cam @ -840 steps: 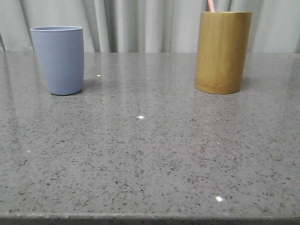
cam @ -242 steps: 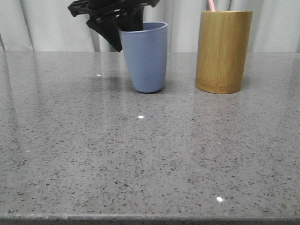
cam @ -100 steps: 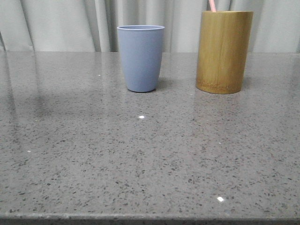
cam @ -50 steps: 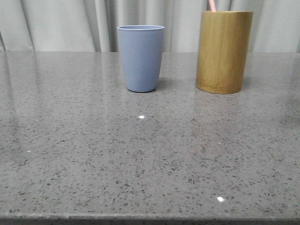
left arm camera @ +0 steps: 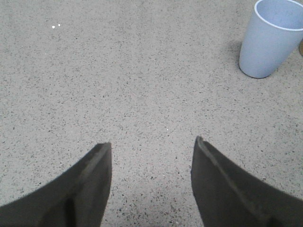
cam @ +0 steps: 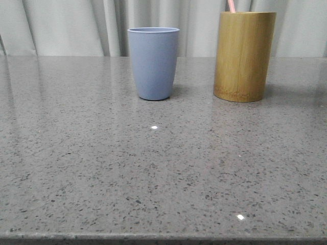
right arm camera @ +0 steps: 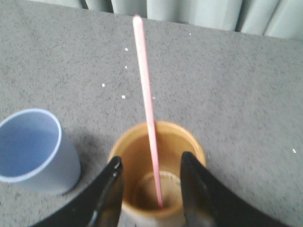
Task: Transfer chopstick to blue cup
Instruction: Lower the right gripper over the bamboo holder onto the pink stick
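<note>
Chopstick (right arm camera: 147,109) stands in the bamboo cup (right arm camera: 157,169), its lower end on the cup's floor and its top rising well above the rim, directly between the spread fingers of my right gripper (right arm camera: 150,166), which touch nothing. My left gripper (left arm camera: 150,147) is also apart and empty over bare speckled table (left arm camera: 142,71). Farther off, the blue cup (cam: 153,63) stands upright near the bamboo cup's left.

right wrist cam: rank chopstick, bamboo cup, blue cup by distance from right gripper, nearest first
1. chopstick: runs up between the open fingers of the right gripper.
2. bamboo cup: just below the fingertips, holding the chopstick.
3. blue cup: off to the side, beside the bamboo cup.
</note>
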Robot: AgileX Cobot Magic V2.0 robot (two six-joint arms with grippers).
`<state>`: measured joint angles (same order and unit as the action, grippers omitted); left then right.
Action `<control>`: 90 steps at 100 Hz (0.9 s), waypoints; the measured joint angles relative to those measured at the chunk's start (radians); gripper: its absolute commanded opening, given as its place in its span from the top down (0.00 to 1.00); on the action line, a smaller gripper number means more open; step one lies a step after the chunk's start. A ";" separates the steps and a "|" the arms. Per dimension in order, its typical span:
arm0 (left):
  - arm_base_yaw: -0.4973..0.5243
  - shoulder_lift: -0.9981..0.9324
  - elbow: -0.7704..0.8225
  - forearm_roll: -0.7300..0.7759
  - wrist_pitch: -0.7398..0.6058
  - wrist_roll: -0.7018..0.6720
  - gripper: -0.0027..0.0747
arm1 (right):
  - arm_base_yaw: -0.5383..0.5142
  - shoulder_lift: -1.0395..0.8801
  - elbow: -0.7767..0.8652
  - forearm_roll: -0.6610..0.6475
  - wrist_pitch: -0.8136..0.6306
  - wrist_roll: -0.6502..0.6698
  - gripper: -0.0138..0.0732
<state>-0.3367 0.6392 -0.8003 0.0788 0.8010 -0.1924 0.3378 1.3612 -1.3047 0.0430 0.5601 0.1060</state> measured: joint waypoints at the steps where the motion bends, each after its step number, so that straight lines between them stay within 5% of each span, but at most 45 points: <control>1: 0.000 0.000 0.000 0.000 0.000 0.000 0.49 | 0.000 0.005 -0.005 0.000 0.000 0.000 0.48; 76: 0.000 0.000 0.000 0.001 0.000 -0.001 0.49 | 0.002 0.284 -0.198 0.002 -0.089 -0.006 0.48; 90: 0.000 0.000 0.000 0.001 0.000 -0.001 0.49 | 0.002 0.300 -0.200 0.002 -0.109 -0.008 0.56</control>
<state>-0.3367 0.6392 -0.8003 0.0803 0.8010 -0.1933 0.3397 1.6617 -1.5045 0.0446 0.4515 0.0980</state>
